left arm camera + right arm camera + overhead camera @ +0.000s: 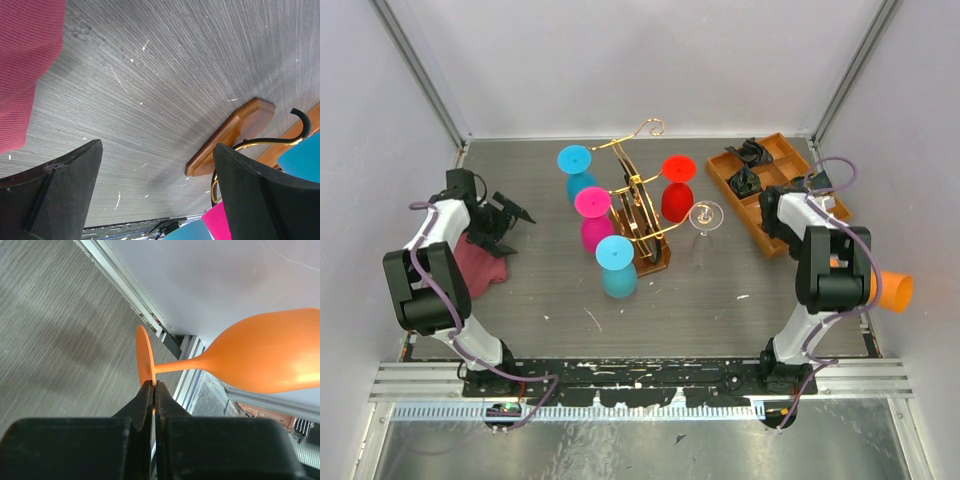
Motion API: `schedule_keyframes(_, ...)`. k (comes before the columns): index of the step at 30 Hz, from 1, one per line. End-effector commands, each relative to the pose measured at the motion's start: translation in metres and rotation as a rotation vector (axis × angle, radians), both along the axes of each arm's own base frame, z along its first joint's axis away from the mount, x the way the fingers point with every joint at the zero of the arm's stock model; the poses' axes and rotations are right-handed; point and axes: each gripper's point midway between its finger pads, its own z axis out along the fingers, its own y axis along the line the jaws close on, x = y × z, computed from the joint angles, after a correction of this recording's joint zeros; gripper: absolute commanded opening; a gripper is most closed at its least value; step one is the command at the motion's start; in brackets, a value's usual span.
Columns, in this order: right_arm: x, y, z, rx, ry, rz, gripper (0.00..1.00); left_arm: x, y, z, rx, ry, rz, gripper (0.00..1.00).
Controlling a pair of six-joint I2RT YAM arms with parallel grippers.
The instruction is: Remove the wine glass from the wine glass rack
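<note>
- The right gripper (152,390) has its two fingers pressed together on the rim of the foot of an orange wine glass (270,357), with only a thin slit between them.
- That glass is held sideways, stem level, at the table's right edge near the wall, well apart from the wine glass rack (642,215).
- The left gripper (157,146) is spread wide with nothing between its fingers, just beside a maroon cloth (480,262).
- At mid-table the rack carries a teal glass (617,268), a pink glass (593,215), a blue glass (577,170) and a red glass (677,190).
- A clear glass (705,218) sits just right of the rack; whether it hangs or stands, I cannot tell.
- Far right lies a compartmented wooden tray (775,165).
</note>
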Motion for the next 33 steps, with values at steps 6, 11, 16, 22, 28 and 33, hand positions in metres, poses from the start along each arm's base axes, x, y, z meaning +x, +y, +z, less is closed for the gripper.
schedule_keyframes(6,0.001,-0.015,-0.015,-0.227,0.088,-0.069,0.01,-0.003,-0.012,0.004,-0.073,-0.026,-0.01,1.0)
schedule_keyframes(11,0.013,-0.014,-0.034,-0.2,0.14,-0.042,0.01,-0.005,-0.01,0.002,-0.062,-0.02,-0.02,0.99)
schedule_keyframes(16,0.019,-0.009,-0.057,-0.128,0.173,-0.021,0.01,-0.004,-0.008,0.003,-0.057,-0.019,-0.022,0.99)
schedule_keyframes(22,0.026,-0.006,-0.076,-0.089,0.19,-0.015,0.01,-0.004,-0.005,0.003,-0.045,-0.017,-0.025,0.99)
schedule_keyframes(28,0.033,0.002,-0.091,-0.004,0.174,-0.007,0.26,-0.006,-0.002,0.002,-0.038,-0.013,-0.022,0.99)
schedule_keyframes(33,0.042,0.013,-0.103,0.101,0.133,0.013,0.4,-0.006,0.0,0.0,-0.033,-0.003,-0.017,0.99)
